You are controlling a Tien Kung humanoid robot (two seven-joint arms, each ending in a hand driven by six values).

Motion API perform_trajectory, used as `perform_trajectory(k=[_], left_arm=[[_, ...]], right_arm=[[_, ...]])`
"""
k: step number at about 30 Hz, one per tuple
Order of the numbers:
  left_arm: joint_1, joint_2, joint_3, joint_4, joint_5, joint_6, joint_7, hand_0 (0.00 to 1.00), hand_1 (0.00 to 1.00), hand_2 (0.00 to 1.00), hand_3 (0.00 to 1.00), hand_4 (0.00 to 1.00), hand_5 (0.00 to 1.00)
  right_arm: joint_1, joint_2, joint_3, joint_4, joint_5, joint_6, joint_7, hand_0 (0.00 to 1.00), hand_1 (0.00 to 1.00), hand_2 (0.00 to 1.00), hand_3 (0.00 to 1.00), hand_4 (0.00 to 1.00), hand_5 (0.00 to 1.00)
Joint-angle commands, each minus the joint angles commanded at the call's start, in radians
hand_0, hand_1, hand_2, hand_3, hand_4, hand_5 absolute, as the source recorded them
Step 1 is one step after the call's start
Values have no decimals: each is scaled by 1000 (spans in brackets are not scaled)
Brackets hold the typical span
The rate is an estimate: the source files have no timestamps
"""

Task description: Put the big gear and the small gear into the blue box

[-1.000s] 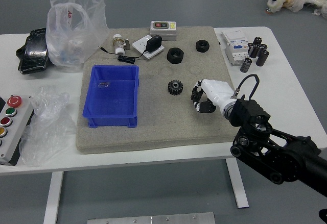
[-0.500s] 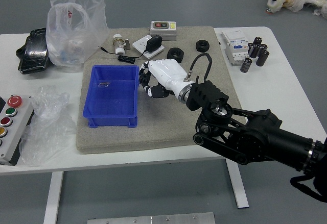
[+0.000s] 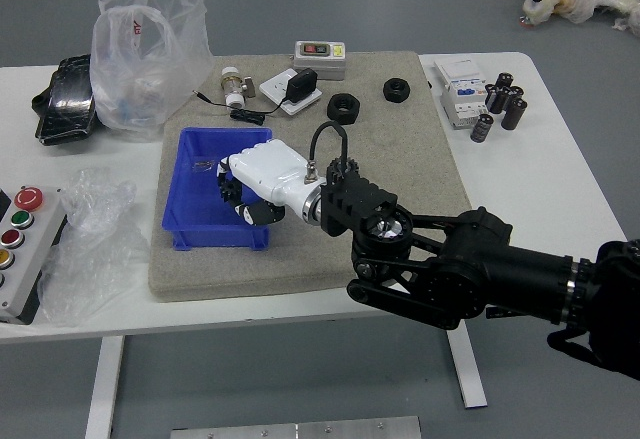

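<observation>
In the head view, the right hand (image 3: 265,174) is over the right side of the blue box (image 3: 210,189), and that's where it gets tricky! Its white back covers part of the box's right wall, and whether it's wide, closed or gripping something can't be told from here. How high it sits over the box floor is just as hard to read. A small metal item (image 3: 203,165) shows at the box's left, near its far end. And the gears? Neither can be made out; the black arm (image 3: 470,264) lies right across the middle of the desk (image 3: 560,149), hiding part of its near edge, and runs out of the picture at the right. Over by the desk's left edge, the button panel (image 3: 30,249) is cut off, and the plastic bag (image 3: 150,49) near the far left corner loses its top.

And look at the change! A second ago the hand was well right of the box, with a dark gear on the grey mat (image 3: 200,284) between them; then it came just beside the right wall, and now it's over the box. That gear's spot is behind the arm. Up toward the far edge, the two black rings (image 3: 343,109) haven't budged.
</observation>
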Motion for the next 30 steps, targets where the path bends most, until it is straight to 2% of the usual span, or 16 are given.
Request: perform_trajectory(k=[1, 2, 7, 8, 10, 13, 14, 17, 21, 25, 26, 30], left_arm=[[0, 0, 0, 0, 0, 0, 0, 700, 633, 641, 798, 705, 480], [1, 0, 0, 0, 0, 0, 0, 700, 633, 641, 798, 705, 480], [1, 0, 0, 0, 0, 0, 1, 700, 633, 641, 798, 705, 480], [1, 0, 0, 0, 0, 0, 1, 699, 633, 641, 798, 706, 480], [1, 0, 0, 0, 0, 0, 0, 699, 633, 641, 798, 706, 480], [0, -1, 2, 0, -3, 1, -1, 699, 633, 641, 798, 706, 480], [0, -1, 3, 0, -4, 1, -1, 699, 633, 641, 798, 706, 480], [2, -2, 4, 0, -6, 2, -2, 699, 633, 641, 798, 706, 480], [4, -2, 5, 1, -7, 2, -2, 700, 633, 641, 798, 706, 480], [3, -2, 6, 1, -8, 2, -4, 700, 633, 641, 798, 706, 480], [3, -2, 6, 1, -9, 3, -4, 700, 633, 641, 799, 706, 480], [2, -2, 7, 1, -10, 2, -5, 700, 633, 641, 799, 706, 480]], right_arm=[[0, 0, 0, -2, 0, 3, -2, 351, 726, 806, 833, 539, 165], [1, 1, -1, -4, -1, 7, -4, 432, 863, 958, 964, 622, 185], [-1, 0, -6, -5, -1, 26, -15, 432, 863, 958, 964, 622, 185], [-2, -1, -6, -5, -2, 30, -16, 455, 885, 978, 985, 687, 202], [-4, -4, -2, -4, -2, 35, -18, 455, 885, 978, 985, 687, 202], [-15, -14, 25, 0, 1, 20, -11, 455, 885, 978, 985, 687, 202], [-19, -18, 39, 1, 1, 12, -9, 443, 868, 943, 938, 690, 199], [-33, -39, 99, -6, 0, -7, -8, 443, 868, 943, 938, 690, 199], [-41, -68, 178, -51, 4, -10, -12, 437, 856, 943, 933, 720, 211], [-42, -82, 212, -116, 23, 0, -15, 437, 856, 943, 933, 720, 211], [-42, -82, 214, -136, 29, 2, -16, 422, 841, 927, 929, 979, 454], [-42, -79, 195, -203, 59, 8, -14, 422, 841, 927, 929, 979, 454]])
